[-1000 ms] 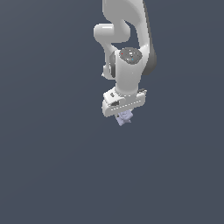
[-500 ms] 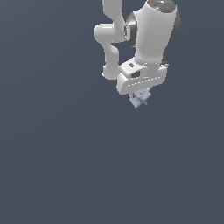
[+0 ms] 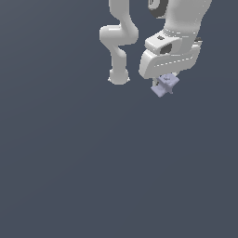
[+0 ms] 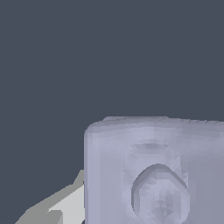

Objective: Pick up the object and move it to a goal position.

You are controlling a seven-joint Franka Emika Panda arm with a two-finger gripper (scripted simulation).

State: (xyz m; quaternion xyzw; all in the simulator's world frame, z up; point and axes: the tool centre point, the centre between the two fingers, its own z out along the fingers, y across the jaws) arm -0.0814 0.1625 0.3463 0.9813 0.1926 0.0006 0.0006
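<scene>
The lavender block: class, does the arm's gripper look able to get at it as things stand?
Probably yes, it seems to have it already: the lavender block sits right under the gripper, apparently between the fingers, with nothing else near. The grip itself is mostly hidden.

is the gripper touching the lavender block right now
Touching: in the exterior view the block hangs in the air directly under the gripper, with no gap and nothing else supporting it.

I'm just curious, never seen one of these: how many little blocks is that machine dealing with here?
1. The lavender-grey block hangs under the gripper, held off the floor, toward the exterior view's upper right. The wrist view shows that block close up. Nothing suggests another.
</scene>
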